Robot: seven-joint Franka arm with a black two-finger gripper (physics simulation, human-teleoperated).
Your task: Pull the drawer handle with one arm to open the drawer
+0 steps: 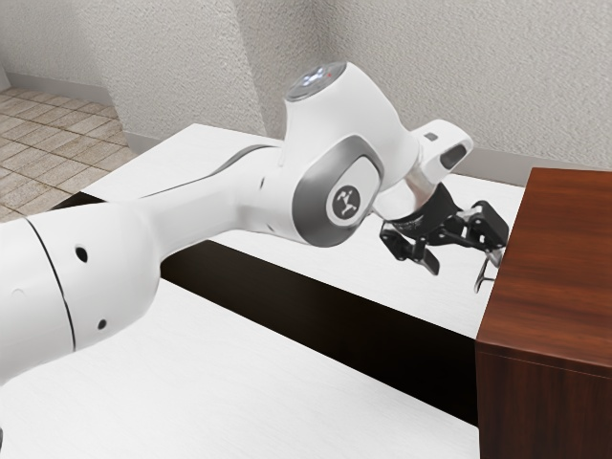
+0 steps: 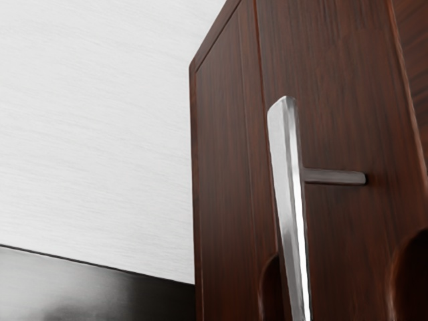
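Closest to the side camera, the thick white arm [image 1: 143,258] is coming in from the exterior view's left, passing over a white table [image 1: 239,402]. A dark gap [image 1: 316,306] is separating this table from a second white surface [image 1: 421,277] behind it. The arm is reaching toward the exterior view's right, and its wrist is bending down.

At the end of the arm, the black gripper [image 1: 473,239] is hanging just in front of a dark wooden cabinet [image 1: 555,287]. In the wrist view, two dark rounded fingers [image 2: 409,281] are standing well apart at the lower edge, so the gripper is spread wide and is not clamping anything.

The silver drawer handle [image 1: 487,272] is sitting just below and beside the gripper's tip, sticking out from the cabinet's front side, the one facing the arm. From the hand's camera the handle [image 2: 291,221] is appearing as a long upright metal bar, joined to the wood by a short post. The bar is lying between the two fingers, close beside one of them and clearly apart from the other. Whether that nearer finger is touching the bar, I cannot tell.

The cabinet [image 2: 227,167] front is looking flush with its body. Behind everything, a pale textured wall [image 1: 430,57] is rising, and a tiled floor [image 1: 48,134] is showing at the far left.
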